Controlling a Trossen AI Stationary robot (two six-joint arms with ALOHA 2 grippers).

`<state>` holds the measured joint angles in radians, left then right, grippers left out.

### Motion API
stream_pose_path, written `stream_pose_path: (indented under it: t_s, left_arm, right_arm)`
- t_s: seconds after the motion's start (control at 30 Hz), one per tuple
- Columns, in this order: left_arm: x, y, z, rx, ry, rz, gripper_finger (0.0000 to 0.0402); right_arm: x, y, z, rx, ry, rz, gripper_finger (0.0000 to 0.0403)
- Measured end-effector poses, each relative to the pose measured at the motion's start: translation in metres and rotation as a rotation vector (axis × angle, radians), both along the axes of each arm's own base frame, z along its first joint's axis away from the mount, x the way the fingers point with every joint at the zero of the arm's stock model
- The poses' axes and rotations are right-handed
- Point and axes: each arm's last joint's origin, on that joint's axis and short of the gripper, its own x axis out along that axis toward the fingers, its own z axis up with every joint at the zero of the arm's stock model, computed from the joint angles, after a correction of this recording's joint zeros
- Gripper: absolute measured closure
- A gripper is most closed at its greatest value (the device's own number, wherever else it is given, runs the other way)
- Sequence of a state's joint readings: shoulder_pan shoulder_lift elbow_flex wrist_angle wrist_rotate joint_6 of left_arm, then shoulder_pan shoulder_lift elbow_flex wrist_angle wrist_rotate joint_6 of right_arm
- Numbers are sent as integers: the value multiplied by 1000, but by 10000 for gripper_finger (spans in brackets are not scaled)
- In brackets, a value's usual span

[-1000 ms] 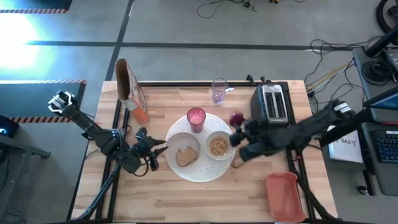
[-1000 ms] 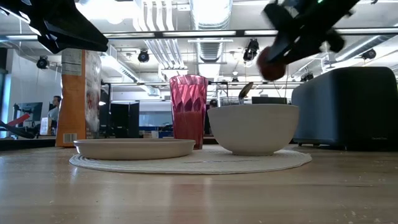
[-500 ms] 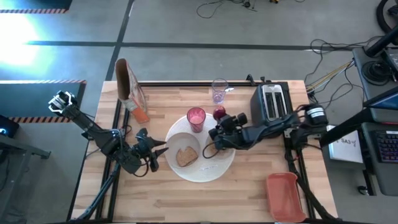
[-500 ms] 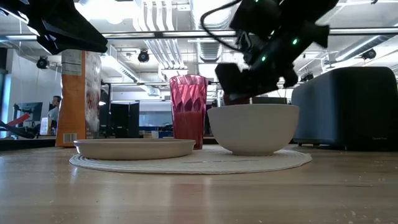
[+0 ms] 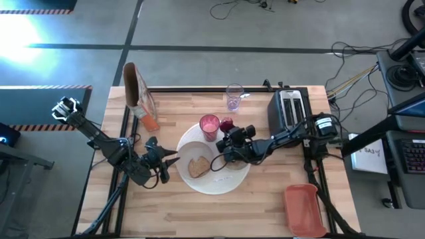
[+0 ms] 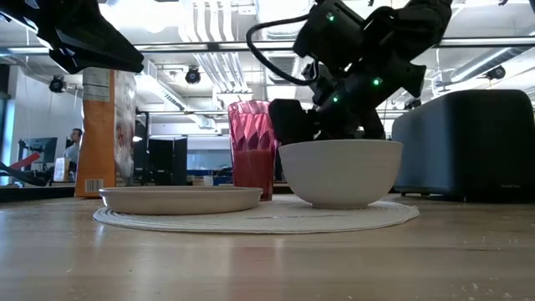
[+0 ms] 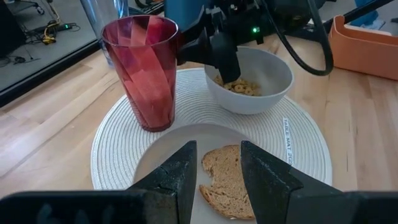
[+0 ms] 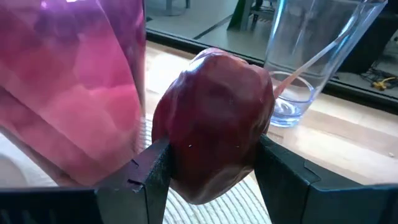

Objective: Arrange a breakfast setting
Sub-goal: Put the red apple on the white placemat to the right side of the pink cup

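Observation:
A round white woven mat (image 5: 211,184) carries a small white plate (image 5: 191,154) with a slice of toast (image 5: 198,166), a white bowl of cereal (image 7: 249,81) and a pink cup (image 5: 209,126). A clear glass (image 5: 234,96) stands behind them. My right gripper (image 8: 211,152) is shut on a small red fruit (image 5: 226,123) above the bowl's far rim, close beside the cup. My left gripper (image 7: 221,177) hovers open at the plate's left side, with nothing between its fingers. My right gripper pinches the red fruit by its two opposite sides (image 8: 171,143) between its two fingers (image 8: 143,174). The fingers come from the table's right, slanting a little downward. The fruit is lifted clear, between the pink cup and the bowl.
A black toaster (image 5: 290,109) stands at the back right. A tall cereal package (image 5: 136,89) stands at the back left with an orange item (image 5: 150,122) beside it. A salmon tray (image 5: 304,209) lies at the near right corner. Bare wood lies along the near edge.
My right gripper has carried the red fruit toward the table's left and downward, from right of the bowl to just over the bowl's far rim beside the pink cup. Its arm now lies across the bowl in the high view.

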<state>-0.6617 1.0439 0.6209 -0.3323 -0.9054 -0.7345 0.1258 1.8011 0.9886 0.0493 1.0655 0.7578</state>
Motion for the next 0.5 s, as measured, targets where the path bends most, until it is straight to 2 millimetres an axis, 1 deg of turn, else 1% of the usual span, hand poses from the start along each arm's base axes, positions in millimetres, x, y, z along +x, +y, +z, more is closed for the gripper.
stream_pose_path:
  t_s: [0.23,0.5]
  left_arm:
    - [0,0,0,1,1,0,294]
    - [0,0,-1,5,6,0,294]
  right_arm:
    - [2,0,6,43,-40,33,216]
    - [4,-11,8,194,-92,84,216]
